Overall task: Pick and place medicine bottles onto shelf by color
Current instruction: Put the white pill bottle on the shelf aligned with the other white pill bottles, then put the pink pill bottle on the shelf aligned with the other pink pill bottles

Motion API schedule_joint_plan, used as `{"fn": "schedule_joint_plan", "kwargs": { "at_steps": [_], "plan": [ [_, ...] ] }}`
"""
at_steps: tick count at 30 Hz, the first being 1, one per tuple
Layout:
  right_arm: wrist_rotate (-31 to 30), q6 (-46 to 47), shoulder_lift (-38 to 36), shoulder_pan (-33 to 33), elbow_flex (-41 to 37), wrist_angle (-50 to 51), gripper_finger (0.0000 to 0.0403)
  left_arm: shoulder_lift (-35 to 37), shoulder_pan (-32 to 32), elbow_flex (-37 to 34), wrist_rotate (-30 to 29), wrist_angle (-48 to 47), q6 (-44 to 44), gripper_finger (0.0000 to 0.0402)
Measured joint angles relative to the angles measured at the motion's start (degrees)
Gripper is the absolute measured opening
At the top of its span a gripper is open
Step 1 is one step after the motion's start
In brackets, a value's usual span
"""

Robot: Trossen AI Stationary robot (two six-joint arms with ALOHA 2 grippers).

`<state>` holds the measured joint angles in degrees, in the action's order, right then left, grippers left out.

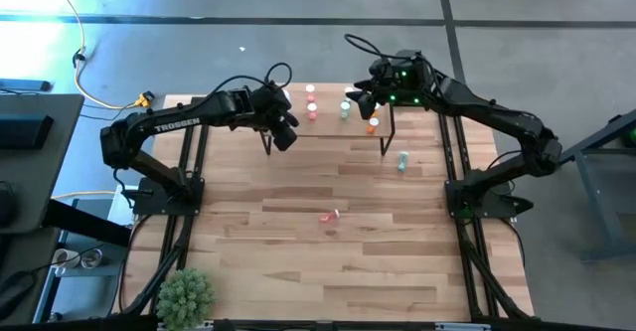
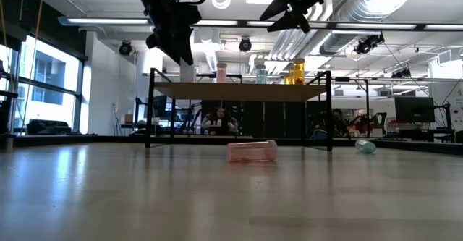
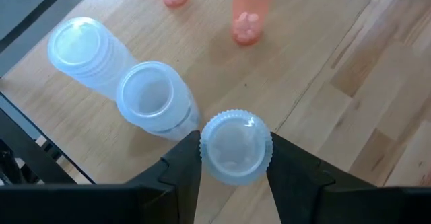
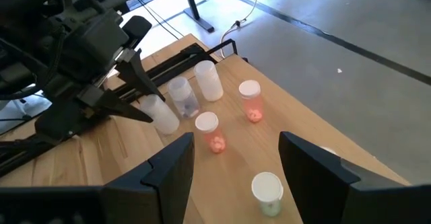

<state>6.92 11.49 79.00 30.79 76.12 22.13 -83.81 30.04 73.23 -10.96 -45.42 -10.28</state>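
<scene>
shelf [image 1: 328, 122] stands at the table's far edge, holding clear, pink, green and orange medicine bottles. left gripper [image 3: 236, 158] hangs over its left end, jaws clamped on a clear bottle [image 3: 236, 146] beside two other clear ones. right gripper [image 4: 236, 160] hovers over the right end, fingers half open and empty. pink bottle [image 1: 329, 215] lies tipped mid-table; green bottle [image 1: 402, 160] lies near the shelf's right legs.
</scene>
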Motion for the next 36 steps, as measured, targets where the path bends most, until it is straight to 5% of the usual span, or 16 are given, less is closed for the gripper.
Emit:
{"fn": "schedule_joint_plan", "kwargs": {
  "at_steps": [25, 36],
  "plan": [
    [-0.24, -0.02, 0.02, 0.00, 0.00, 3.80, 0.0206, -0.04, 0.00, -0.03, -1.66, -0.24, -0.66, 0.0206],
    [-0.20, -0.02, 0.02, -0.02, 0.00, 4.07, 0.0206, -0.02, 0.39, 6.46, -1.69, -1.16, -0.38, 0.0223]
  ]
}}
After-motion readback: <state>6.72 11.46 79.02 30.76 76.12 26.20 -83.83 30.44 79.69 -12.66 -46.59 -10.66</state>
